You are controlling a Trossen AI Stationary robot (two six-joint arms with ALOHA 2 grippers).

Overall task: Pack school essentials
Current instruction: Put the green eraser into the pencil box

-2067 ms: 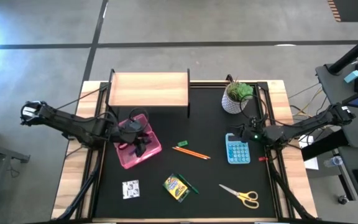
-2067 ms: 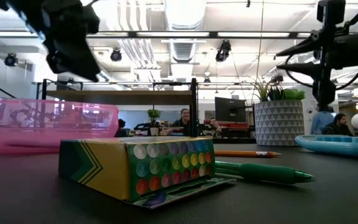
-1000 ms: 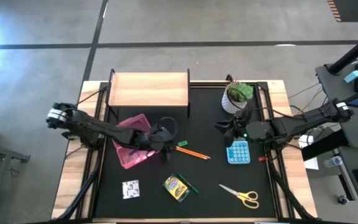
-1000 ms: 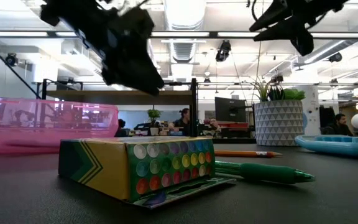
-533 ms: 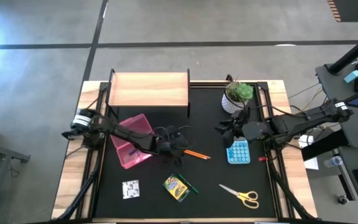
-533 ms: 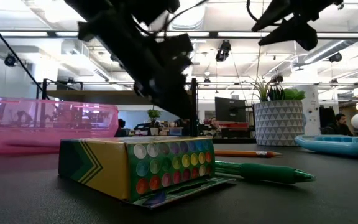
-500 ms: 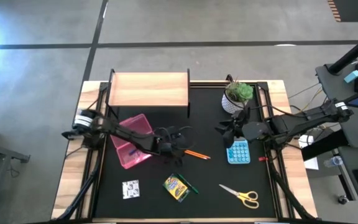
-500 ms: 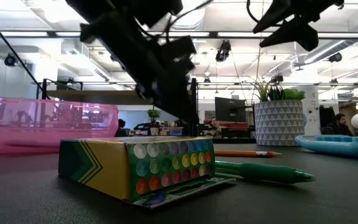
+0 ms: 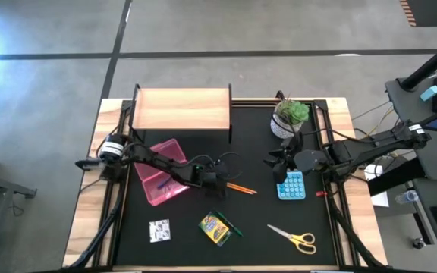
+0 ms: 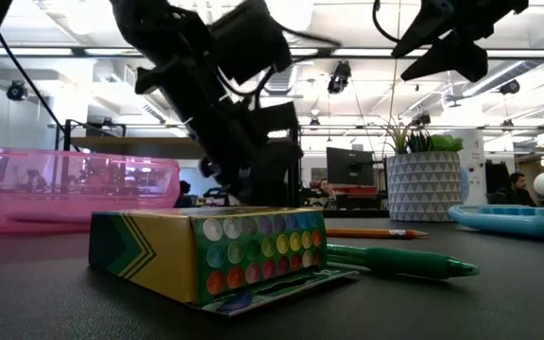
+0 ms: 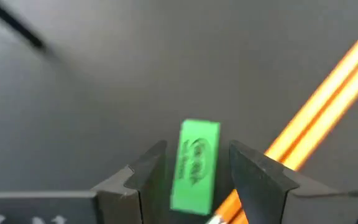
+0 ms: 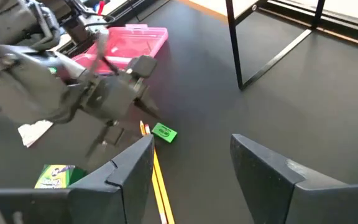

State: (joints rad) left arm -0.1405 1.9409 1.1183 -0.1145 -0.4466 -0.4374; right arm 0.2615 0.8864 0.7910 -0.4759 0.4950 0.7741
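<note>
My left gripper (image 9: 218, 179) (image 11: 197, 147) is low over the mat's middle, open, one finger on each side of a small green eraser (image 11: 194, 167) (image 9: 223, 176) that lies flat; I see narrow gaps, no touch. Two orange pencils (image 9: 239, 186) (image 11: 328, 106) lie just beside it. The crayon box (image 9: 215, 227) (image 10: 206, 250), a green pen (image 10: 395, 260), the yellow-handled scissors (image 9: 294, 239) and the white patterned square (image 9: 159, 230) lie toward the near edge. The open pink case (image 9: 161, 182) is to the left. My right gripper (image 9: 273, 161) (image 12: 191, 140) hovers open, raised, by the calculator.
A wooden shelf (image 9: 182, 110) stands at the far edge and a potted plant (image 9: 290, 117) at the far right. A blue calculator (image 9: 290, 184) lies under the right arm. Bare mat shows between the eraser and the shelf.
My left gripper has travelled from the pink case's right side toward the table's right, come down over the green eraser and now straddles it. The right arm has moved its gripper a little left and up. Nothing on the mat has moved.
</note>
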